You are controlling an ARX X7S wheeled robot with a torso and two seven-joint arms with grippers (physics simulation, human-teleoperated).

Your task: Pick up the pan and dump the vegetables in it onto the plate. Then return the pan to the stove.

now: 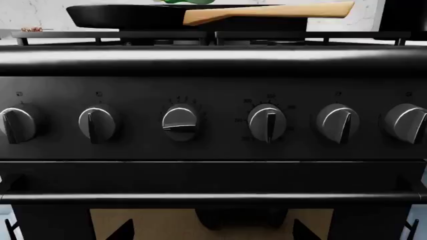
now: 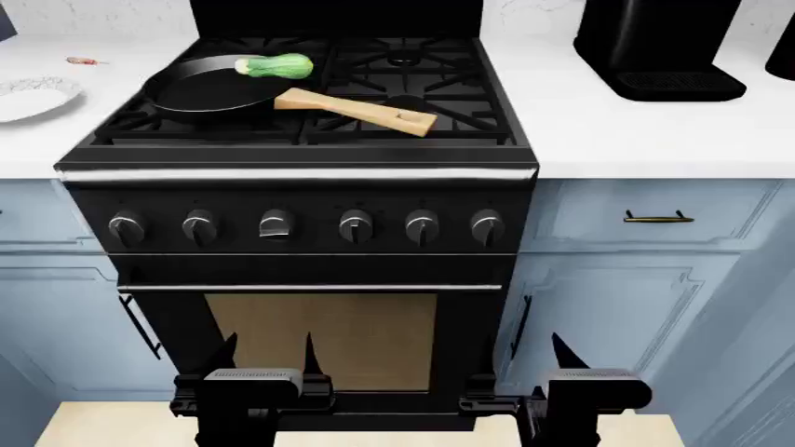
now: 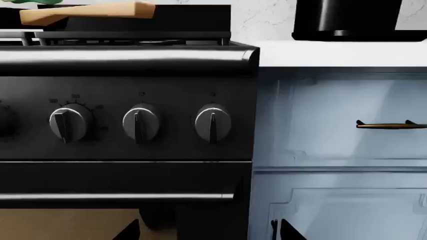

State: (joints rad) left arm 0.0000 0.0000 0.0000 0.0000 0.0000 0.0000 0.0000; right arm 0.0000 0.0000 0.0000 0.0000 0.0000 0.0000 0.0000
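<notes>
The black pan (image 2: 205, 91) sits on the stove's (image 2: 298, 214) left grates, its wooden handle (image 2: 360, 111) pointing to the front right. The green vegetable (image 2: 276, 66) lies at the pan's far rim. The white plate (image 2: 32, 96) lies on the counter at the far left, partly cut off. My left gripper (image 2: 266, 352) and right gripper (image 2: 516, 352) hang low in front of the oven door, both open and empty, far below the pan. In the left wrist view the pan (image 1: 127, 16) and its handle (image 1: 267, 12) show above the knobs. The handle (image 3: 87, 12) also shows in the right wrist view.
A small red-brown item (image 2: 85, 61) lies on the left counter. A black appliance (image 2: 653, 47) stands on the right counter. Blue cabinets (image 2: 646, 270) with a brass handle (image 2: 658, 217) flank the stove. Six knobs line the stove front.
</notes>
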